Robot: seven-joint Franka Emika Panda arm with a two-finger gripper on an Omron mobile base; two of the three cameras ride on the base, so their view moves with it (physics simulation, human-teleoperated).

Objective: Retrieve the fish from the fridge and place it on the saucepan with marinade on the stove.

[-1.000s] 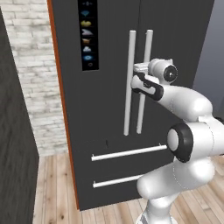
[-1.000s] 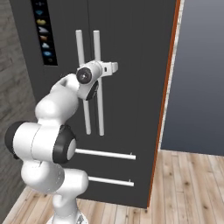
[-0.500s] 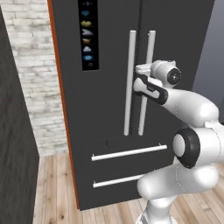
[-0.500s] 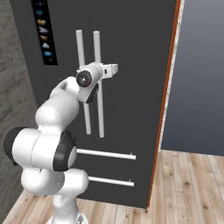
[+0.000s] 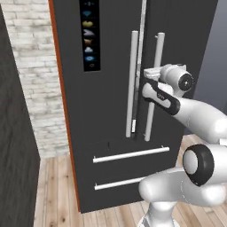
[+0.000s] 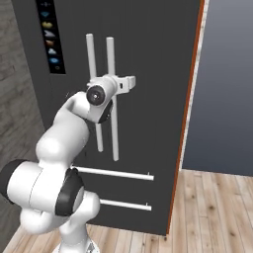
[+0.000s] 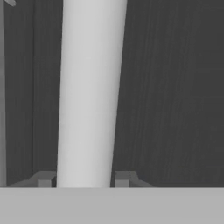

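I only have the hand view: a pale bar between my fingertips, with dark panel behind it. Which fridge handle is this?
Observer: The right door handle, one of two vertical ones on the fridge. The gripper is clamped on it above its middle.
Operator: Is either door open?
Observer: Yes, the right door looks slightly ajar from the left base view.
Operator: What's below my grip?
Observer: Two drawers, each with a horizontal bar; the upper bar lies just under the vertical handles.

tool (image 7: 83, 179) around right handle (image 7: 89, 87) (fridge (image 5: 111, 146) front), drawers (image 5: 133, 170) below
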